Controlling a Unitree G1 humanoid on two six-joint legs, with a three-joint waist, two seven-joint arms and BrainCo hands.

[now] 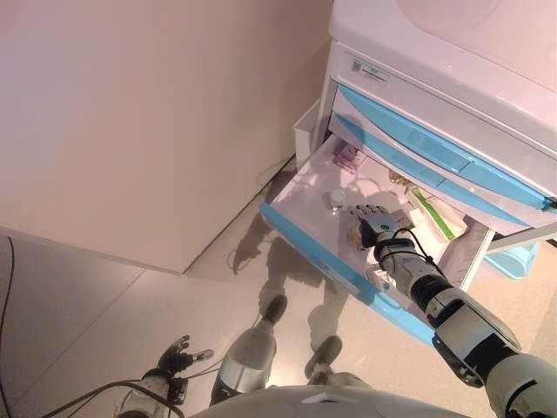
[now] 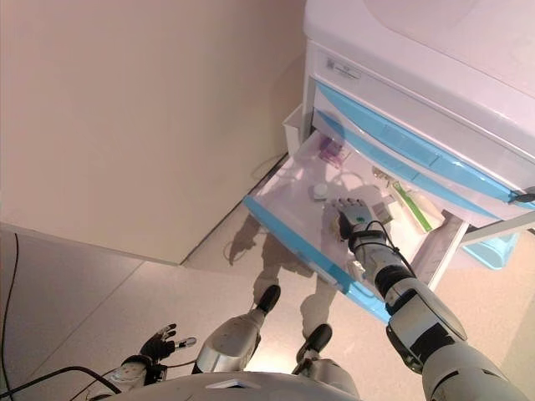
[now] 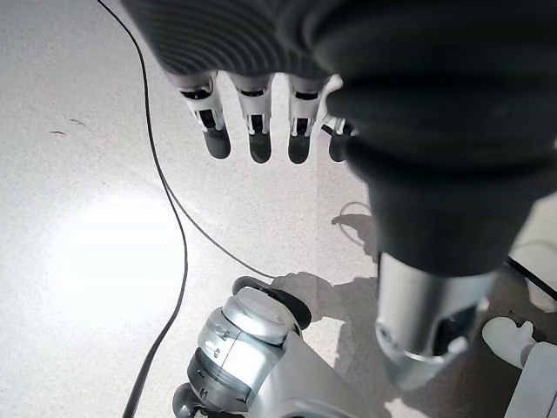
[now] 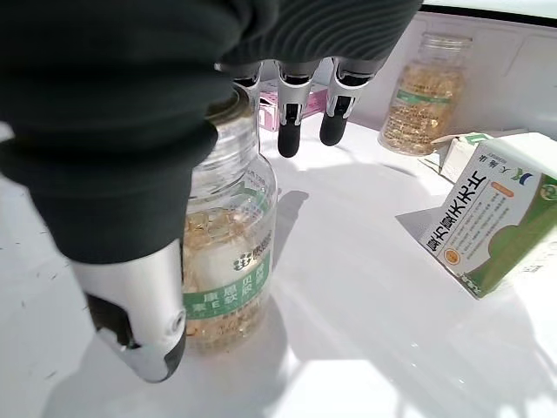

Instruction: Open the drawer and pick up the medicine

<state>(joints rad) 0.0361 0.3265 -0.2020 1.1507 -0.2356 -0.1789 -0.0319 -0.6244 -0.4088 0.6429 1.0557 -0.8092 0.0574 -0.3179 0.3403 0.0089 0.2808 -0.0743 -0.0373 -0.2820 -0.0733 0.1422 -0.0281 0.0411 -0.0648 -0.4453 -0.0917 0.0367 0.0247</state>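
The drawer (image 1: 306,233) stands open. The right hand (image 4: 130,157) is over a clear bottle (image 4: 228,261) of capsules that stands upright on the drawer floor, with thumb beside it and fingers (image 4: 289,131) straight past the lid, not clamped. The bottle is judged rigid, smooth, fairly light and liable to tip; hold is best taken round the body below the lid. A green carton (image 4: 496,222) lies near. The left hand (image 1: 177,357) hangs relaxed well above the floor.

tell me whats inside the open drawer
Open drawer holds a clear bottle at the right hand, another bottle, a green-white box and a pink box. Its rear is hidden.
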